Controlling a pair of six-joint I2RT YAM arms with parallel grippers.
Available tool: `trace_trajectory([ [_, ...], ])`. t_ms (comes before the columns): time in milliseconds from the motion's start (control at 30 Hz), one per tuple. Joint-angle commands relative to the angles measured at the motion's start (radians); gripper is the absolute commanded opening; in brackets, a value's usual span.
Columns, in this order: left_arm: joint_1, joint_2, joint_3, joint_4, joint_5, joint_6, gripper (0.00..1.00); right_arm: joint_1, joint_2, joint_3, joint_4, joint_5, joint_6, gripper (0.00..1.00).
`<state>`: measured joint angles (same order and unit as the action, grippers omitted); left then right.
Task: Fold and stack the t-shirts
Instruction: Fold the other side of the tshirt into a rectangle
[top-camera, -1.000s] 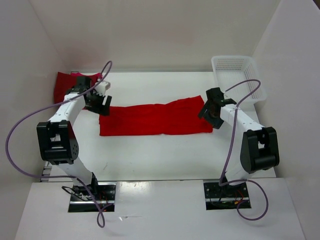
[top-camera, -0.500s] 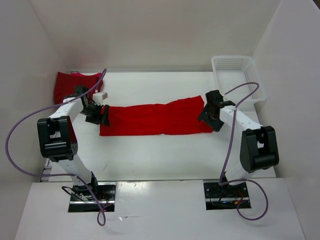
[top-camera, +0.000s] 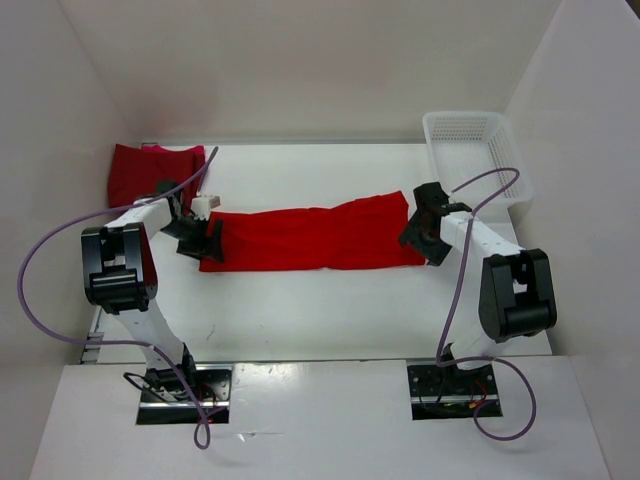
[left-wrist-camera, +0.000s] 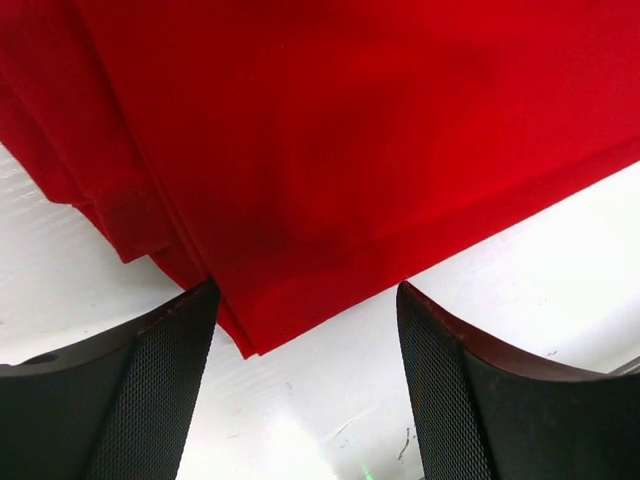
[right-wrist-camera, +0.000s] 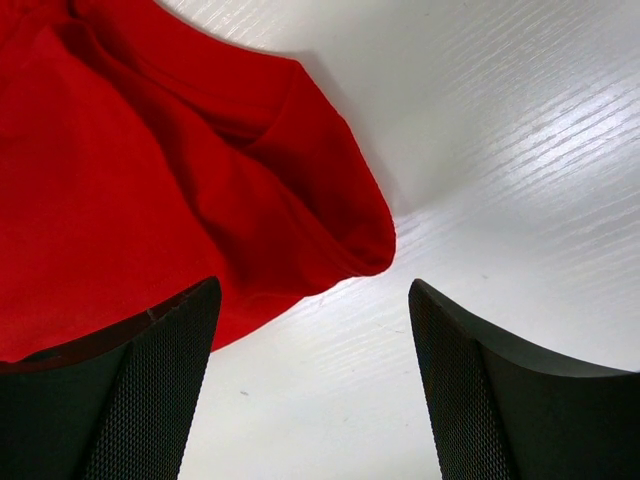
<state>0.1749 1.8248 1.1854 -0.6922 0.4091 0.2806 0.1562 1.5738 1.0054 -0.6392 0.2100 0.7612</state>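
Left end effector (top-camera: 205, 240) has come nearer along the bench (top-camera: 320, 300) since a second ago, leaving the far-left cloth and arriving at the left end of the spread shirt; the right end effector (top-camera: 420, 226) has hardly shifted.

Items as I log them from the remote station:

1. Bright red t-shirt (top-camera: 310, 238): lies flat on the bench as a long strip running left to right, mid-bench, between the two arms.
2. Second red t-shirt (top-camera: 140, 170): bunched or folded at the far left corner, well apart from item 1. I cannot tell whether it is more than one garment.
3. Left end effector, wrist view (left-wrist-camera: 305, 300): jaws wide apart, holding nothing. A layered corner of the bright red t-shirt (left-wrist-camera: 350, 150) points into the gap, its edge just beside one finger (left-wrist-camera: 150, 400).
4. Right end effector, wrist view (right-wrist-camera: 315, 290): jaws wide apart, holding nothing, poised at the shirt's right end, where the cloth (right-wrist-camera: 130, 180) curls into a rounded fold over bare bench (right-wrist-camera: 500, 130).
5. White mesh basket (top-camera: 470, 140): far right corner, beyond the right arm.
6. Purple cables (top-camera: 40, 270): looped from each arm.
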Motion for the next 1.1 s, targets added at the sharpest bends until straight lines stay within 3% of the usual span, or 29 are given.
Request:
trace_trajectory([
  [0, -0.002, 0.013, -0.009, 0.031, -0.019, -0.015, 0.79, -0.012, -0.006, 0.005, 0.026, 0.032, -0.010, 0.81],
  [167, -0.002, 0.013, -0.029, 0.040, -0.029, -0.015, 0.77, -0.012, -0.006, 0.006, 0.036, 0.032, -0.010, 0.81],
  [333, -0.011, 0.013, -0.029, 0.031, 0.027, 0.017, 0.31, -0.021, 0.014, -0.014, 0.047, 0.023, -0.010, 0.81],
  [467, -0.011, 0.022, -0.029, 0.013, 0.017, 0.035, 0.14, -0.030, 0.023, -0.014, 0.047, 0.014, -0.010, 0.81],
  [533, -0.011, 0.010, -0.029, 0.000, -0.007, 0.035, 0.11, -0.040, 0.023, -0.014, 0.047, 0.014, -0.010, 0.81],
  [633, -0.011, -0.056, -0.020, -0.009, -0.055, 0.045, 0.13, -0.040, 0.023, -0.014, 0.047, 0.014, -0.010, 0.81],
  [667, -0.011, -0.067, -0.020, -0.009, -0.055, 0.045, 0.19, -0.040, 0.034, -0.024, 0.058, 0.014, -0.019, 0.81],
  [700, -0.011, -0.067, -0.020, -0.009, -0.055, 0.055, 0.35, -0.040, 0.044, -0.024, 0.058, 0.003, -0.019, 0.81],
  [767, -0.011, -0.078, -0.020, -0.009, -0.055, 0.055, 0.42, -0.040, 0.057, -0.024, 0.067, -0.006, -0.019, 0.81],
  [1067, -0.011, -0.018, -0.009, 0.034, -0.052, 0.034, 0.43, -0.040, 0.057, -0.033, 0.067, -0.006, -0.019, 0.81],
])
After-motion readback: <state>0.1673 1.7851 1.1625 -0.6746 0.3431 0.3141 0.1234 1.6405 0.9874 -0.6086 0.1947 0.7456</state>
